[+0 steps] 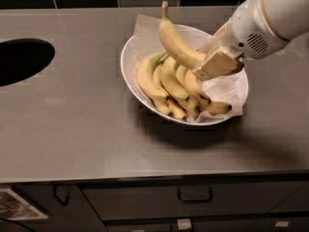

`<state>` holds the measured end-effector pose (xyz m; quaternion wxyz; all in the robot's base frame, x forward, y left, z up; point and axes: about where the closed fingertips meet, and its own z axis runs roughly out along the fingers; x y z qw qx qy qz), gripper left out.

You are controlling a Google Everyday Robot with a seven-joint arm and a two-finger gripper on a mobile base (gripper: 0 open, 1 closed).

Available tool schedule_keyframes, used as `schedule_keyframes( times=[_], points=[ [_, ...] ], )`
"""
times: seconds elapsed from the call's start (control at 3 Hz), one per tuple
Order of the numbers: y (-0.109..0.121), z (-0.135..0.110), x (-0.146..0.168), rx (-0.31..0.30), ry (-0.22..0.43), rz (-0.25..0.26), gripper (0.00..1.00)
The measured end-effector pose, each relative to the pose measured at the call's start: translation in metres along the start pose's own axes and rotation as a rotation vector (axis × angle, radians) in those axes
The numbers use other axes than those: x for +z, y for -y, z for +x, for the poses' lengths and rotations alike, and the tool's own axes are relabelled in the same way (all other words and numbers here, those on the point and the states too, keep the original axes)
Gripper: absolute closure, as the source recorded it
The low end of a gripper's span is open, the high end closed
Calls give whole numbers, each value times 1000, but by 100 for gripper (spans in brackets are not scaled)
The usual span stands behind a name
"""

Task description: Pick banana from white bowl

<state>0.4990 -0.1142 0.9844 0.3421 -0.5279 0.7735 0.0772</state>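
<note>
The white bowl [133, 76], lined with crumpled white paper, sits on the grey counter right of centre. Several bananas lie in it; the leftmost [146, 75] has a greenish patch. My gripper [215, 62] comes in from the upper right and is shut on the banana [176, 42], a long, thick, curved yellow one. It is lifted above the others, its pale stem pointing up over the bowl's far rim. Its lower end shows past the tan finger [219, 65].
A dark round hole [21, 59] is cut in the counter at far left. Dark tiles run along the back wall. Drawers with handles [194, 197] sit below the counter's front edge. My white arm [270, 16] fills the upper right.
</note>
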Motion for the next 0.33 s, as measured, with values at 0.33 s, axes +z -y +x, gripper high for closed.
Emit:
schedule_keyframes(
  times=[0.33],
  points=[
    [-2, -3, -1, -33, 6, -2, 100]
  ],
)
